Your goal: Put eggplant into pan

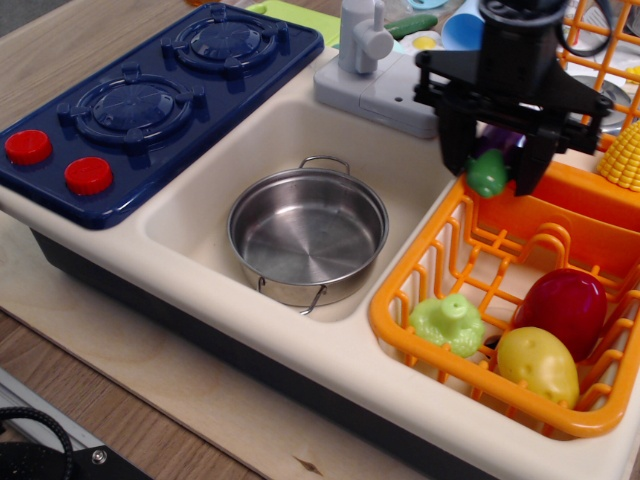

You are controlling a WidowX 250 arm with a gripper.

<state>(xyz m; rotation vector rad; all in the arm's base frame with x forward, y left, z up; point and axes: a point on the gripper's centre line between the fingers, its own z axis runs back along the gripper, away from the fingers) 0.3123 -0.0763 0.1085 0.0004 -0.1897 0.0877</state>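
Pale wood tabletop [120, 330] under a cream plastic toy sink unit [330, 345], a navy two-burner stove [150, 95] at its far left. Perched on the rim of the orange plastic dish rack [400, 320], at its back corner: the small glossy purple toy eggplant [497, 140], green leafy cap [488, 172] pointing down toward the sink. Straddled on both sides by the black gripper [498, 165], jaws parted wide, not yet clamped. Grasp step in hand, by the look of it. Next move probably: close on the body, lift clear of the rack edge, carry left and down over the round stainless-steel pan [307, 235], well apart in the basin. Lower in the rack: pale green lettuce-like toy [447, 322], dark red oval toy [567, 308], yellow potato toy [537, 364].
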